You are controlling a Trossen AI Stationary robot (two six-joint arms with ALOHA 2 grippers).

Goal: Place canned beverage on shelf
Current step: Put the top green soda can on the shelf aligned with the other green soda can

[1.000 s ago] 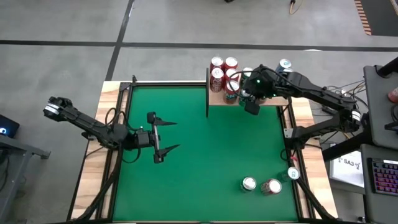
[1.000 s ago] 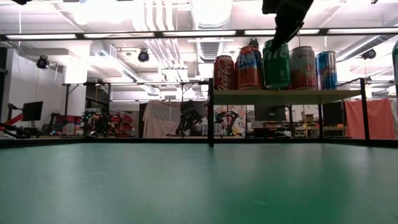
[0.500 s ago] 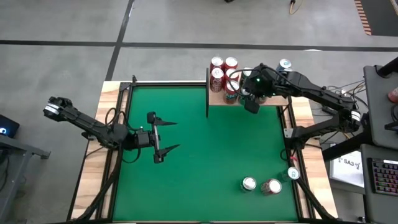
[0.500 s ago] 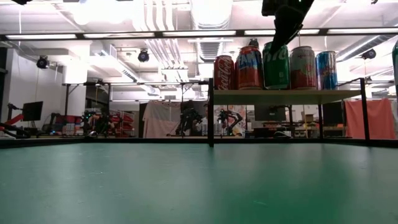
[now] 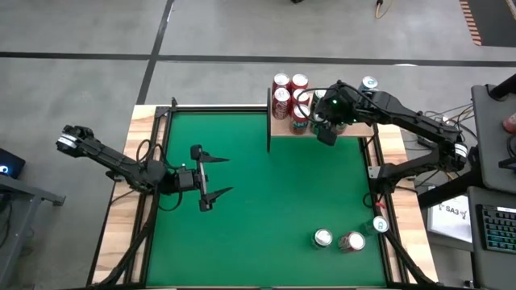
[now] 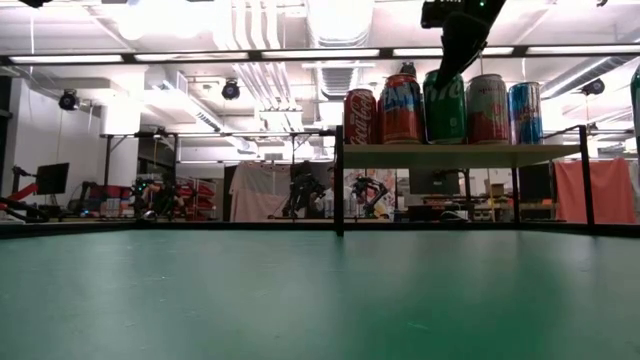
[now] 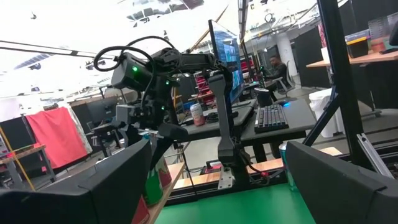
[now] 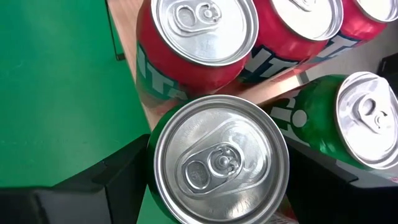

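Red can (image 6: 360,116), leftmost on the shelf (image 6: 460,154): white Coca-Cola script, low view. White sheet (image 5: 453,213) beside the worktop at 3 o'clock, high view: "SA3". Lettering on the remaining cans: fragments only, not legible.
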